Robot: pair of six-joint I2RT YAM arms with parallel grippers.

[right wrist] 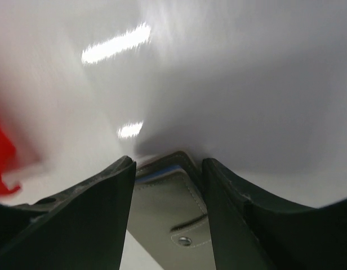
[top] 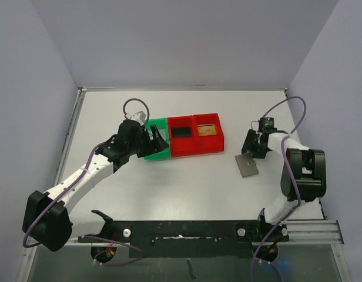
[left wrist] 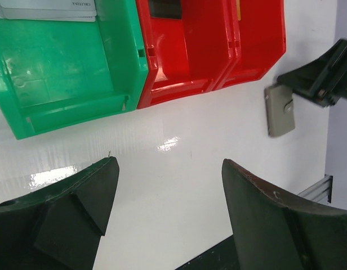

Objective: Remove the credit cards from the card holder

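The card holder [top: 247,165] [left wrist: 279,109] lies flat and folded on the white table at the right, grey with a snap tab [right wrist: 185,240]. My right gripper [top: 253,147] [right wrist: 168,160] sits low over its far end, a finger near each side edge, part open. A silvery-grey credit card [left wrist: 47,8] lies in the green bin [left wrist: 72,107]. A black credit card [top: 181,131] lies in the middle red bin [top: 182,150]. My left gripper [top: 156,140] [left wrist: 169,163] hangs open above bare table just in front of the green bin, holding nothing.
Three bins stand side by side mid-table: a green bin [top: 157,155] and two red bins [left wrist: 185,84], the right one [top: 209,143] holding something amber. The right arm [left wrist: 325,73] shows at the edge of the left wrist view. A black rail [top: 187,226] runs along the near edge.
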